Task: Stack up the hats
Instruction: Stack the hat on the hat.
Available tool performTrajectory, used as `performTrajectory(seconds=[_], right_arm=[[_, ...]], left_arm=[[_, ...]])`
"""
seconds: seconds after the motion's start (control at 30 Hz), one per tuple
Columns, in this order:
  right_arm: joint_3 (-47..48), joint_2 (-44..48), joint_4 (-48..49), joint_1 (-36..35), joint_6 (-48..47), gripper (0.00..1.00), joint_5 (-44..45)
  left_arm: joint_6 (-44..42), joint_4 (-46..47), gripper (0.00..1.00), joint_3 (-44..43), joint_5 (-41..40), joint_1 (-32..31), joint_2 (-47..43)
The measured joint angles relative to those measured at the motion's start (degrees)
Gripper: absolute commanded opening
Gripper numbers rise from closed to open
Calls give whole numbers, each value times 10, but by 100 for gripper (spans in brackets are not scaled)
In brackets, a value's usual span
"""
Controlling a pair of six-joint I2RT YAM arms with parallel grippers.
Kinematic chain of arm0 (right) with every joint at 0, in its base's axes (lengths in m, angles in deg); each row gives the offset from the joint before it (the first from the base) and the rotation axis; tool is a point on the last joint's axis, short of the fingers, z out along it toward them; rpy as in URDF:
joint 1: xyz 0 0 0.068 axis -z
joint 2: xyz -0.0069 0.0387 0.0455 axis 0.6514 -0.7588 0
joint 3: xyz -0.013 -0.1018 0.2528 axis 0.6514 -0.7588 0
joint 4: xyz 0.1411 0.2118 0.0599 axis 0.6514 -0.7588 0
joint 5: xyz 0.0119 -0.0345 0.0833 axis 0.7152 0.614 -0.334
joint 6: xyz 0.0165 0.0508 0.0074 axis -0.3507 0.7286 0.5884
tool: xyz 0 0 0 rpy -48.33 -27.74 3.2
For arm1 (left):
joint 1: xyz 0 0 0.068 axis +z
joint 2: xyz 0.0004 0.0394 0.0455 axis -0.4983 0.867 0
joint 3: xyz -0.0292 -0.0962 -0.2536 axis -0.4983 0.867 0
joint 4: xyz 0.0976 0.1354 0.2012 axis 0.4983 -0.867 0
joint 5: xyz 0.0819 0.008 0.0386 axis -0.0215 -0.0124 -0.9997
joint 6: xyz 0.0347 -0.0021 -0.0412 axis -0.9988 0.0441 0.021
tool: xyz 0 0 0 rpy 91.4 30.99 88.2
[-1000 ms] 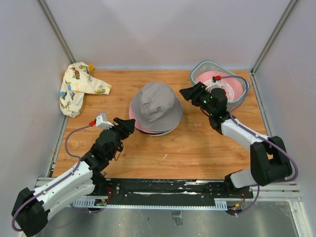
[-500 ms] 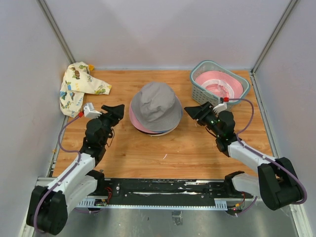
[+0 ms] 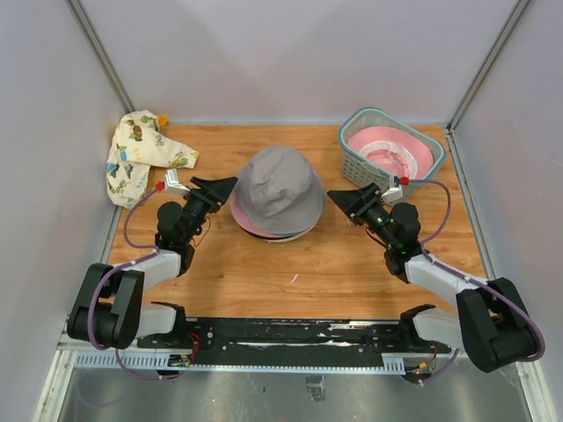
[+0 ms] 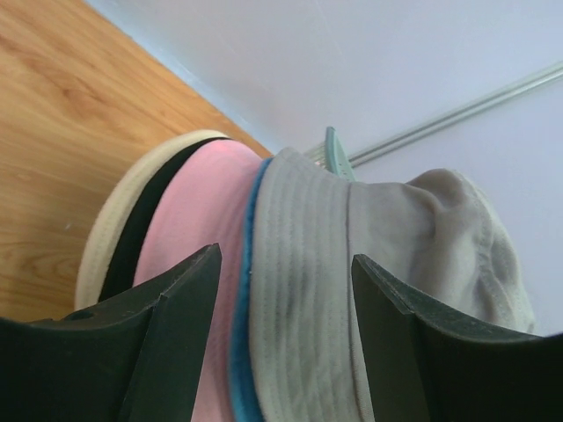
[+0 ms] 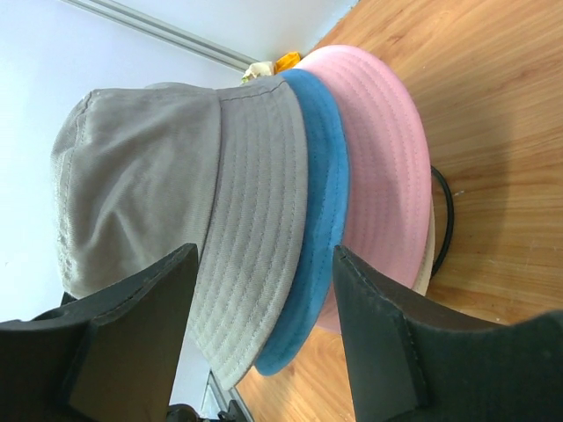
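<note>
A stack of hats stands mid-table with a grey hat (image 3: pixel 280 185) on top. Under it show a blue brim (image 5: pixel 322 220), a pink brim (image 3: pixel 239 216), a black edge (image 4: pixel 132 239) and a cream brim (image 4: pixel 104 230). My left gripper (image 3: pixel 225 185) is open just left of the stack, level with the brims (image 4: pixel 286 257). Just right of the stack, my right gripper (image 3: pixel 338 200) is open too, pointing at the grey and blue brims (image 5: pixel 264 251). Neither holds anything. Another pink hat (image 3: pixel 392 151) lies in the basket.
The grey-green slatted basket (image 3: pixel 350 161) sits at the back right, behind the right arm. A crumpled cream printed fabric piece (image 3: pixel 137 160) lies at the back left by the wall. Walls close in the wooden table (image 3: pixel 299 264) on three sides.
The left gripper has swung up along the left side to the stack's left edge. The right gripper pulled back from beside the basket a second ago, then held beside the stack.
</note>
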Motion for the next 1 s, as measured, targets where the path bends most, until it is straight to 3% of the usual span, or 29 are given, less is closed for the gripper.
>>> performTrajectory(seconds=[0.57, 1.0], right_arm=[[2, -107, 95, -36, 45, 64, -13], [4, -117, 116, -42, 52, 64, -13]], left_arm=[[46, 116, 59, -16, 55, 2, 88], [33, 103, 63, -15, 54, 14, 74]])
